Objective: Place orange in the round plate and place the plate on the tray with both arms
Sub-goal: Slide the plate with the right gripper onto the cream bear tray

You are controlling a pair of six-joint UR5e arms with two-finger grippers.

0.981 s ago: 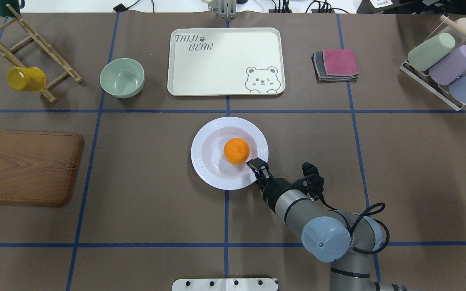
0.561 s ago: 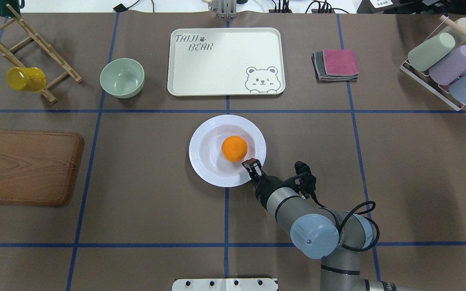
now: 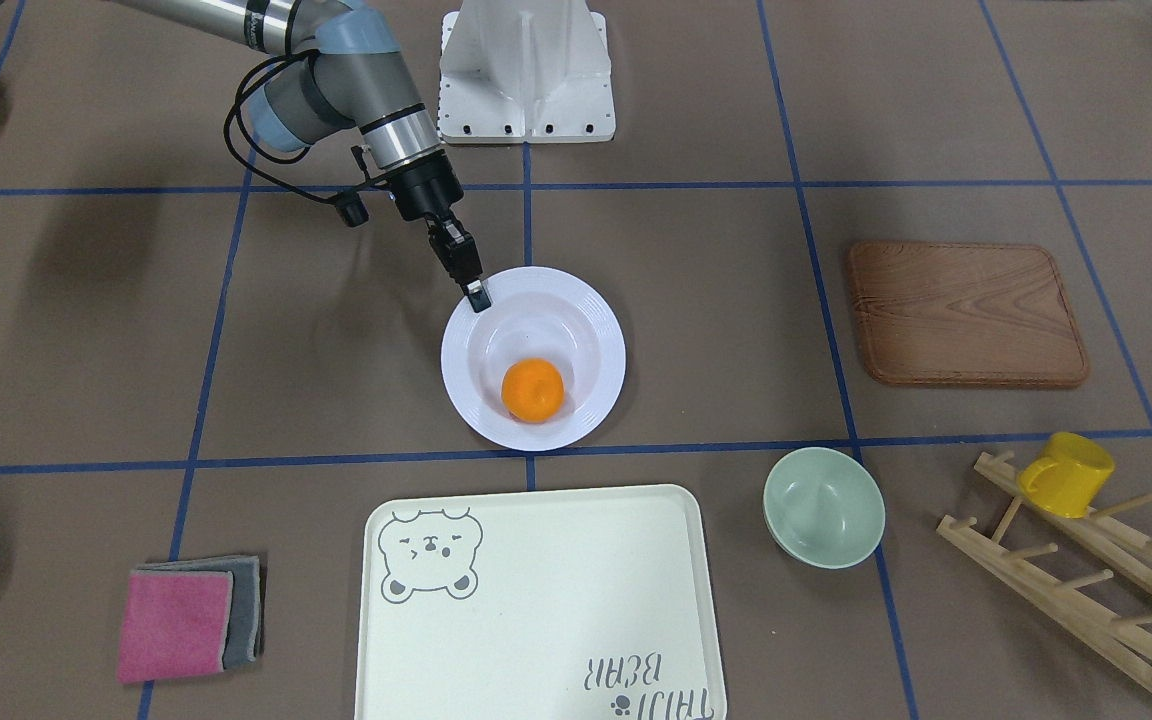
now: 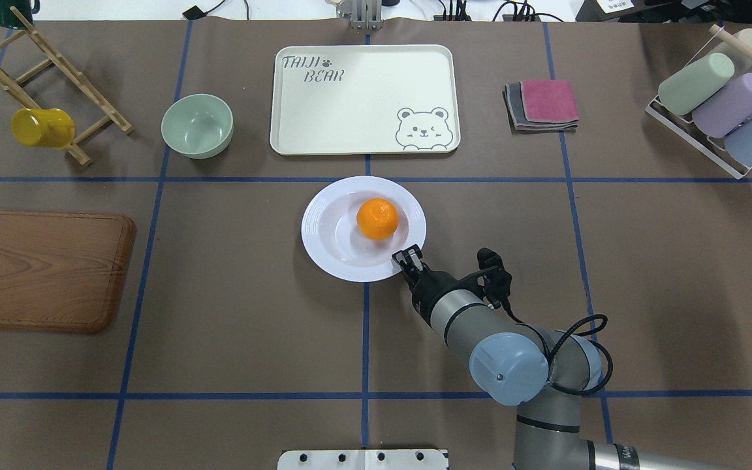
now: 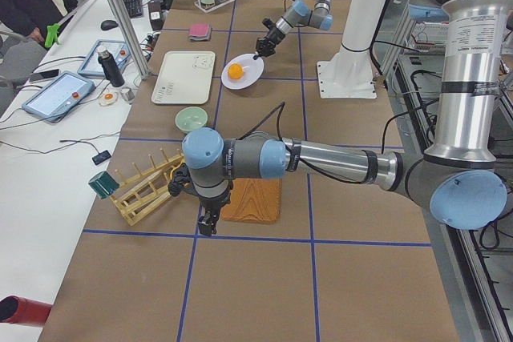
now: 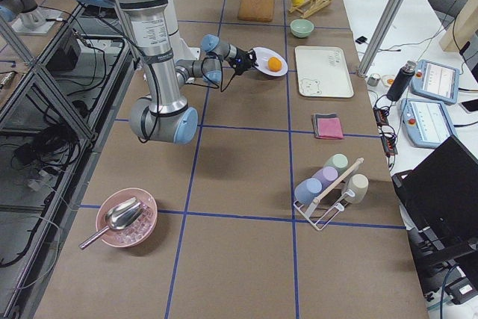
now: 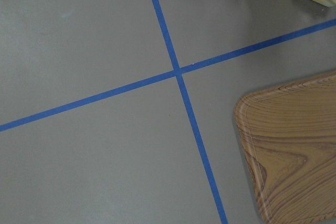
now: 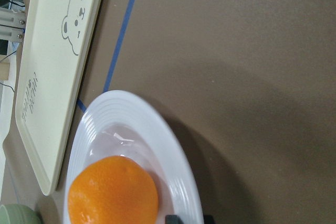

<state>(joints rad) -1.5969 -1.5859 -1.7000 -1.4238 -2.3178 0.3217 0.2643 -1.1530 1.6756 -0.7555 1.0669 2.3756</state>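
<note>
Overhead exterior view: we log the right pincer (image 4: 408, 254) closed on the near rim of the round plate (image 4: 330, 228). The orange (image 4: 377, 219) sits inside, toward the far side. The plate is over the worktop (image 4: 219, 294), near the tray (image 4: 363, 98) but apart from it. The left pincer (image 5: 206, 226) hangs beside the wooden board (image 5: 252, 198); we cannot tell its opening.

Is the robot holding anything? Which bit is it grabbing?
Yes. The right end effector pinches the round plate by the rim nearest the robot. The orange just lies in the plate.
</note>
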